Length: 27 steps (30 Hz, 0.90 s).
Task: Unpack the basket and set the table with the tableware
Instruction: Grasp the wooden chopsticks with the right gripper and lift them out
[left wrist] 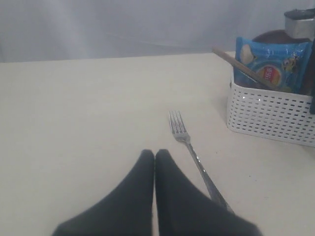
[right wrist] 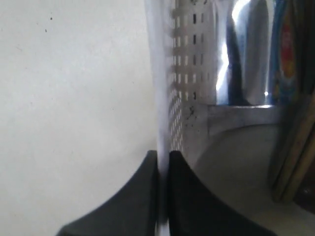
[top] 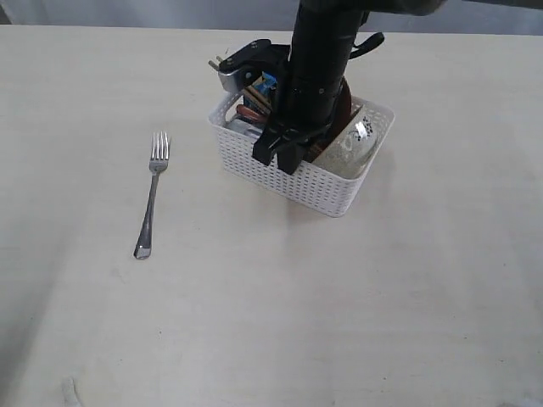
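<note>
Right gripper (right wrist: pixel 162 155) pinches a perforated side wall of the basket (right wrist: pixel 183 98), one finger outside and one inside; its arm stands upright over the load. Inside the basket are a steel cup (right wrist: pixel 246 59), a pale bowl (right wrist: pixel 236 162), chopsticks (left wrist: pixel 241 66) and a blue chip bag (left wrist: pixel 270 64). Left gripper (left wrist: pixel 154 153), fingers pressed together and empty, hangs over the table (top: pixel 339 322) some way short of the fork (top: pixel 153 195). The fork lies flat, well apart from the basket, on its left in the exterior view.
</note>
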Each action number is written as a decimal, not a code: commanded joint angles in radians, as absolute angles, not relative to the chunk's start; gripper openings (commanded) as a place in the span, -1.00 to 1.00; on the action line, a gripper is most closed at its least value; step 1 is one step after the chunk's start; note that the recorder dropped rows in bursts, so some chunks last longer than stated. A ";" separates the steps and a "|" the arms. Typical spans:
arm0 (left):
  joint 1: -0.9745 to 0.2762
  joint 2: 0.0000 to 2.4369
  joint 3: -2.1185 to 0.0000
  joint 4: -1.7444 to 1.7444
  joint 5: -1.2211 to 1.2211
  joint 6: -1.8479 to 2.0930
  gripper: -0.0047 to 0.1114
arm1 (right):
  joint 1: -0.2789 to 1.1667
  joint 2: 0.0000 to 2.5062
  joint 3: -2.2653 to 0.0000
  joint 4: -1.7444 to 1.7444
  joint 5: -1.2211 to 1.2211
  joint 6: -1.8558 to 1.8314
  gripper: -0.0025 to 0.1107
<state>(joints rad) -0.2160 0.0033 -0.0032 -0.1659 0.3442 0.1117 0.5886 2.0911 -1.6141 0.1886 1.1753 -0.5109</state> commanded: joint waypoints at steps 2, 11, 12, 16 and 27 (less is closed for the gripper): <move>-0.222 0.000 0.000 -0.166 0.342 0.109 -0.92 | 0.587 2.049 -1.592 0.212 1.221 -0.475 -0.57; -0.222 0.000 0.000 -0.166 0.342 0.109 -0.92 | 0.587 1.908 -1.592 0.212 1.162 -0.470 -0.11; -0.222 0.000 0.000 -0.166 0.342 0.109 -0.92 | 0.587 1.904 -1.592 0.212 1.118 -0.459 -0.11; -0.222 0.000 0.000 -0.166 0.342 0.111 -0.92 | 0.587 1.918 -1.592 0.212 0.955 -0.416 -0.11; -0.222 0.000 0.000 -0.166 0.342 0.111 -0.92 | 0.587 2.053 -1.592 0.179 0.730 -0.352 -0.11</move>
<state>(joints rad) -0.2160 0.0033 -0.0032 -0.1659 0.3442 0.1117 0.5886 2.0297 -1.5916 0.1986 0.7894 -0.3692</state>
